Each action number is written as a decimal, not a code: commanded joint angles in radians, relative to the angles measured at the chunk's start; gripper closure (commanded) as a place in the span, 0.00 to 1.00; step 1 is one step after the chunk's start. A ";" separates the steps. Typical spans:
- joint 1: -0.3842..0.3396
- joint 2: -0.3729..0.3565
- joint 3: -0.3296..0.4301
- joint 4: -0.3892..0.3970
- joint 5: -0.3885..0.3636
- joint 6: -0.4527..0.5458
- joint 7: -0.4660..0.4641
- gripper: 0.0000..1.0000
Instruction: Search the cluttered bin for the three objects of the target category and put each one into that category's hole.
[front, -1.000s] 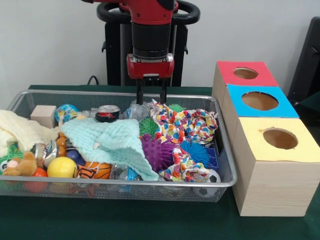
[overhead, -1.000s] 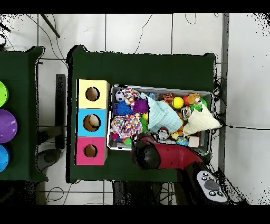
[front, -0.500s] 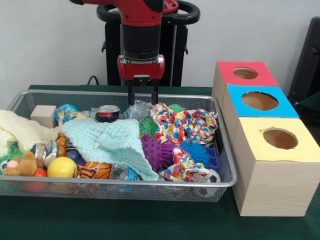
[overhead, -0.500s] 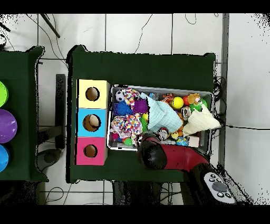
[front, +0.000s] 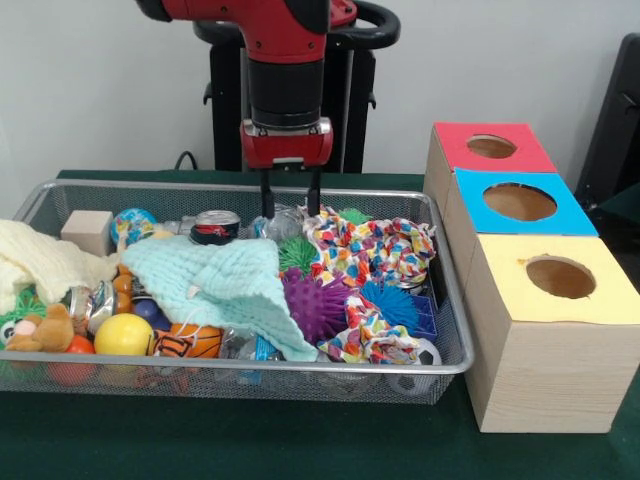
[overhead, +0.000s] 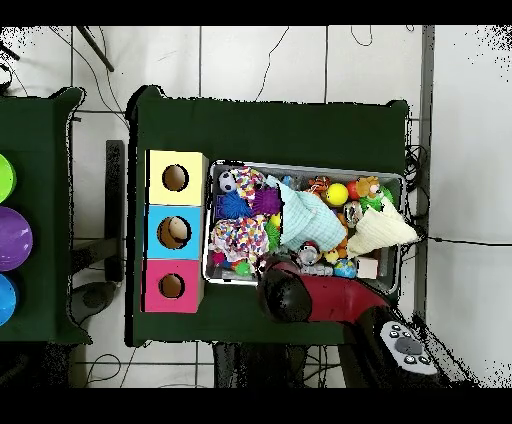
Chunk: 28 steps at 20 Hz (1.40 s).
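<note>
While the gripper (front: 291, 200) hangs open and empty over the wire bin's (front: 455, 335) far edge, fingers dip toward a clear crinkled bottle (front: 283, 222) – which category it wants, I can't tell.

A wire mesh bin (front: 452, 365) is sitting crammed with balls, spiky toys and cloths, while beside it three wooden boxes are standing in a row, each showing one round hole: red (front: 491, 146), blue (front: 519, 201) and yellow (front: 560, 277).
</note>
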 joint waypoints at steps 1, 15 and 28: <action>0.034 0.138 0.019 -0.086 -0.069 -0.148 0.108 0.00; 0.062 0.290 -0.055 -0.115 -0.094 -0.372 0.112 0.00; 0.055 0.286 -0.059 -0.113 -0.100 -0.373 0.104 0.00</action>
